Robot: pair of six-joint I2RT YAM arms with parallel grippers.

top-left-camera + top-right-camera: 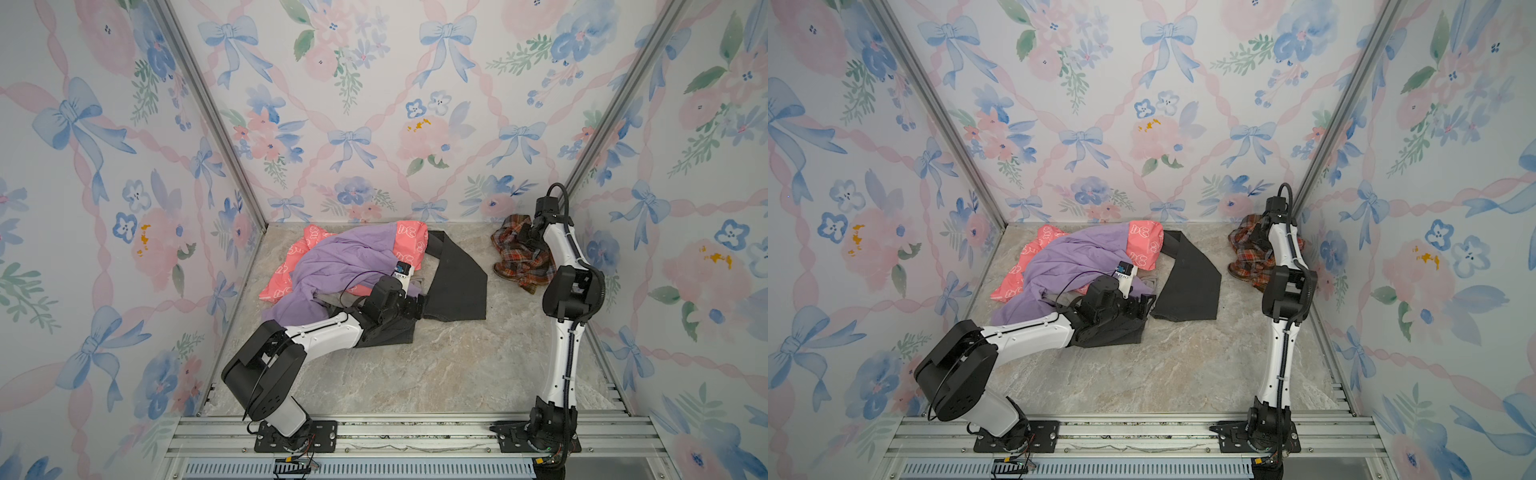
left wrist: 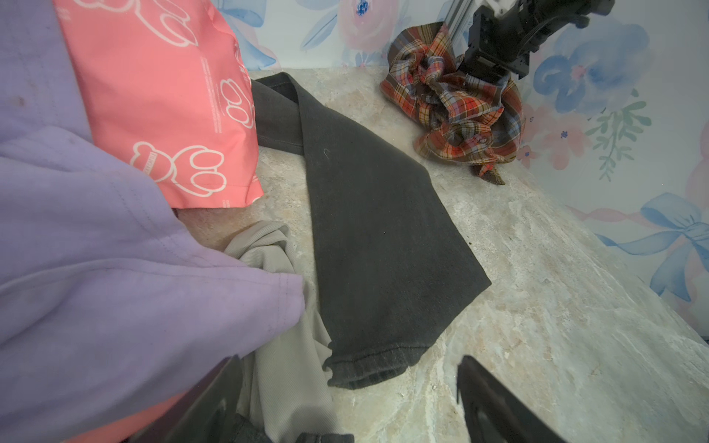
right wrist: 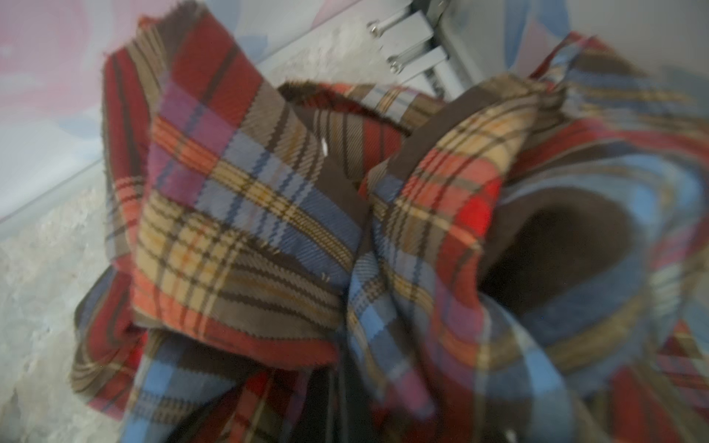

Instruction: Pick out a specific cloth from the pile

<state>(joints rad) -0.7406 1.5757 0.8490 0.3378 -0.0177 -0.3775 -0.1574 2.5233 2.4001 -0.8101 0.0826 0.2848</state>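
Observation:
The cloth [image 1: 515, 259] [image 1: 1246, 255], a crumpled plaid shirt in orange-red, brown and blue checks, lies in the far right corner, apart from the pile [image 1: 345, 257] [image 1: 1075, 259]. My right gripper [image 1: 525, 239] [image 1: 1258, 235] is down in the cloth's upper folds and shut on it. In the right wrist view the plaid cloth [image 3: 268, 230] fills the frame, bunches toward the jaws and hides them. My left gripper [image 1: 419, 305] [image 1: 1148, 301] [image 2: 347, 383] stands open low by the pile's near right side, with only beige fabric, a grey hem and table in view between its fingers.
A dark grey garment [image 1: 457, 282] [image 2: 383, 230] spreads from the pile toward the middle. Beige fabric [image 2: 276, 268] lies under the lilac garment [image 2: 96, 249] and beside the coral-pink one [image 2: 161, 96]. Flowered walls enclose three sides. A metal rail [image 1: 415, 432] runs along the front.

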